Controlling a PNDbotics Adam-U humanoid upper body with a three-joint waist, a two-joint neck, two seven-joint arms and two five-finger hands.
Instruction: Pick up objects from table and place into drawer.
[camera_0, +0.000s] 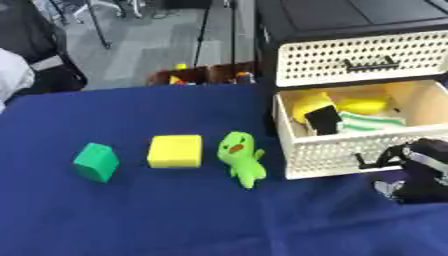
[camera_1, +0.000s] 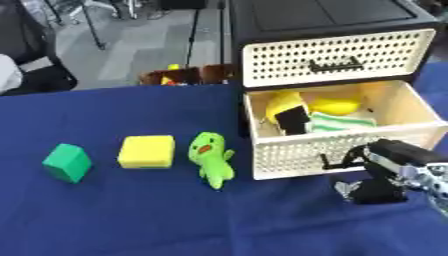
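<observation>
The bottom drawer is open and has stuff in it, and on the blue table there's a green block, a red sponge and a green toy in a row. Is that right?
Almost. The sponge is yellow, not red, as the left eye view shows. The rest holds: the bottom drawer is open with things inside, and the green block, the sponge and the green toy lie in a row on the blue table.

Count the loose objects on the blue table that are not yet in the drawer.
3, in a row left of the open drawer: green block farthest left, yellow block in the middle, green plush toy nearest the drawer. None looks hidden.
</observation>
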